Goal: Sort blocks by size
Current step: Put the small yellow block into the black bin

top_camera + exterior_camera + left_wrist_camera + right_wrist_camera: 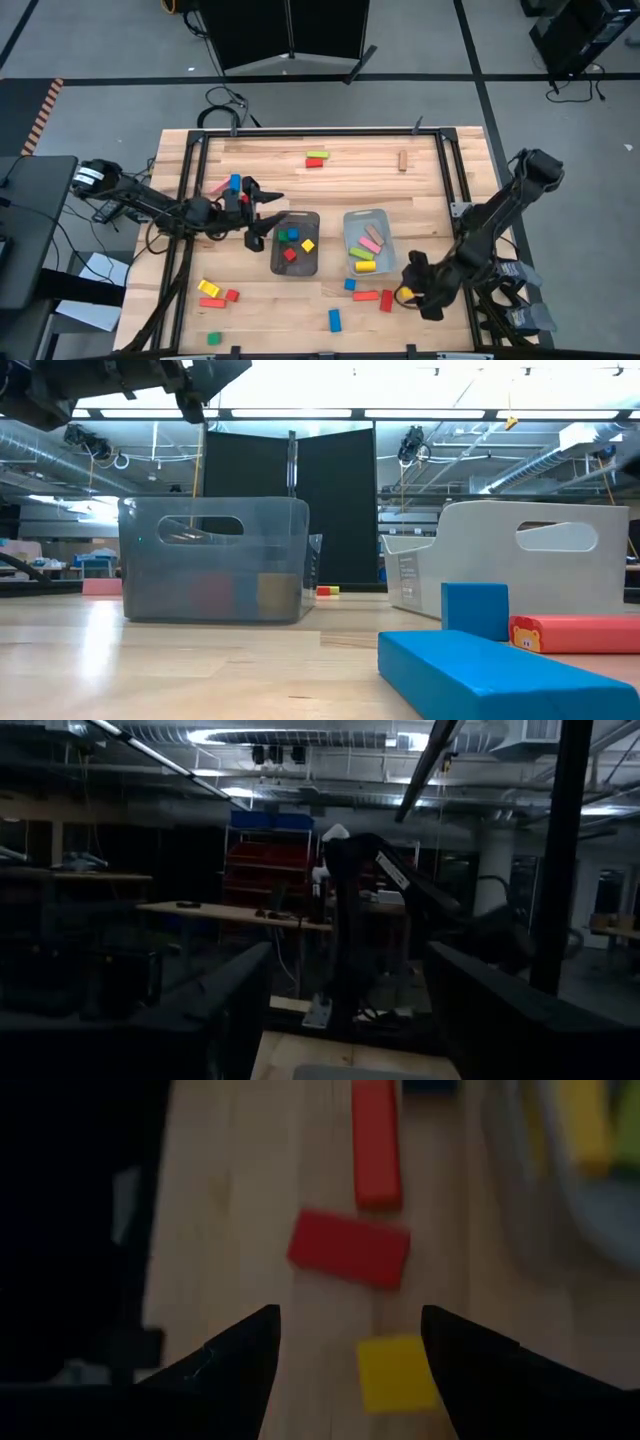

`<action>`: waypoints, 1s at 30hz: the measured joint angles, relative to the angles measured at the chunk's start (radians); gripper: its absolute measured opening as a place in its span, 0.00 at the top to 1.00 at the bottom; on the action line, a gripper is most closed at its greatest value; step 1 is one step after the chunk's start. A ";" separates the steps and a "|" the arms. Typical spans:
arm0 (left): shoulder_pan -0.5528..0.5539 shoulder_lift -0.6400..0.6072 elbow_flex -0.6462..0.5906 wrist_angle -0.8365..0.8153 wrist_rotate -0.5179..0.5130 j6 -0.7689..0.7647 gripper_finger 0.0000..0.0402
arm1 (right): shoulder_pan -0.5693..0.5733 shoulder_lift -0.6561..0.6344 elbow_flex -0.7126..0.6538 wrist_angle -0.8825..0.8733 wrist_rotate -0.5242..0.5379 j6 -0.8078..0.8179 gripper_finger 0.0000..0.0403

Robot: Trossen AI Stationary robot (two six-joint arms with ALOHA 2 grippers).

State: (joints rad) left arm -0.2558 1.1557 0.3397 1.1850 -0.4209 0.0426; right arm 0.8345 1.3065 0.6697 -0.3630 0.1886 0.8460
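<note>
Fingers of the right gripper (345, 1340) are standing spread above the yellow block (397, 1372) near the desk's front edge; descending off-centre risks nudging it.

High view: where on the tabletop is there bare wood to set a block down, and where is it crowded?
Bare wood lies between the dark grey tray and the green and red blocks behind it, and in front of that tray. Crowded: in front of the pale tray, near the right gripper, where loose blocks cluster.
</note>
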 joint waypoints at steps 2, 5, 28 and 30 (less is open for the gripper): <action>0.000 0.000 0.000 0.000 0.000 0.005 0.34 | 0.018 0.043 0.000 -0.005 0.000 0.027 0.37; 0.000 0.000 0.000 -0.001 0.000 0.005 0.34 | 0.028 0.104 0.000 -0.043 0.014 0.050 0.37; -0.001 -0.002 0.000 -0.052 0.006 -0.028 0.34 | 0.057 0.176 0.111 -0.221 -0.085 0.092 0.64; -0.001 -0.003 0.000 -0.052 0.006 -0.028 0.34 | 0.065 0.128 0.134 -0.239 -0.100 0.081 0.64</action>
State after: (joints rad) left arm -0.2565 1.1530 0.3397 1.1326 -0.4145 0.0151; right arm 0.8990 1.4340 0.8040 -0.6021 0.0882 0.9270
